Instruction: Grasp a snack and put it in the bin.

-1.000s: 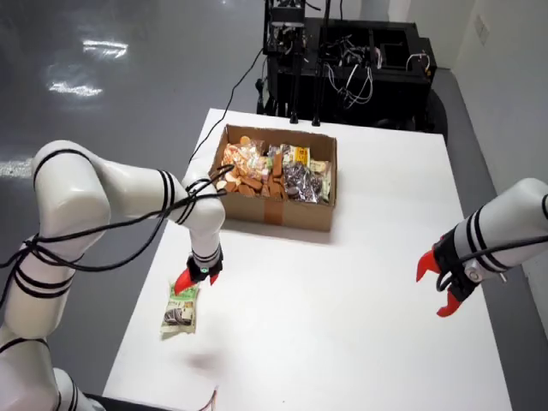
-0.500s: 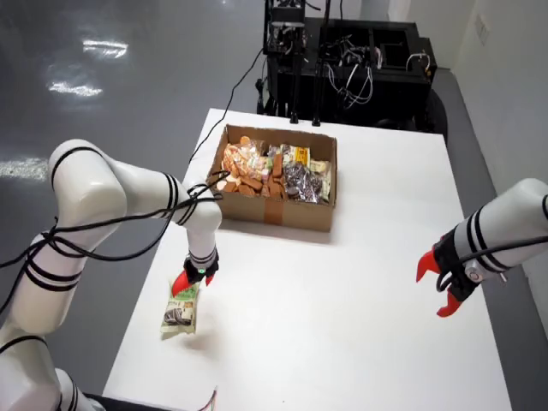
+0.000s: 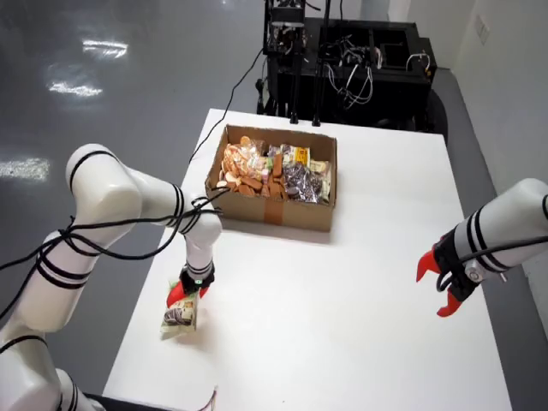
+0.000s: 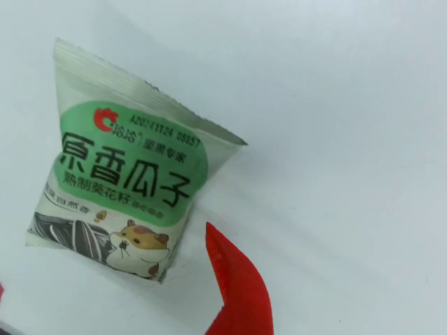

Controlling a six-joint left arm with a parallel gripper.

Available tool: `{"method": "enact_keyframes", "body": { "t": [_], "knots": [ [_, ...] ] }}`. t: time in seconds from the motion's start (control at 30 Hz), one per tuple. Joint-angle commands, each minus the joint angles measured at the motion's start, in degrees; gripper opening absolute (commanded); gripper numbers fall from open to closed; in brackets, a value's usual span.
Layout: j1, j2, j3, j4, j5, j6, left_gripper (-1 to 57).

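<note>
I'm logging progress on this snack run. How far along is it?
Done: the box already holds many snacks. In hand: the gripper is low over a green packet lying on the table; the wrist view shows the packet flat and one red fingertip beside it, jaws open, no grip yet. Left: close, lift, carry it to the box.

A box [image 3: 272,178] full of snacks sits toward the far side of the worktop [image 3: 360,308]. Nearer, at the left edge in the overhead view, one snack packet [image 3: 180,315] lies flat, with the gripper [image 3: 188,288] directly above it. Another arm [image 3: 488,235] stands at the right.
</note>
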Motion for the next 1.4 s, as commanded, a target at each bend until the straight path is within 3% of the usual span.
{"method": "enact_keyframes", "body": {
  "t": [0.03, 0.77, 1.4],
  "knots": [
    [0.98, -0.18, -0.08, 0.03, -0.48, 0.23, 57.2],
    [4.86, 1.76, -0.08, -0.43, -4.51, 7.39, 57.2],
    [5.78, 3.77, -0.08, -2.66, -6.44, 10.78, 57.3]
  ]
}}
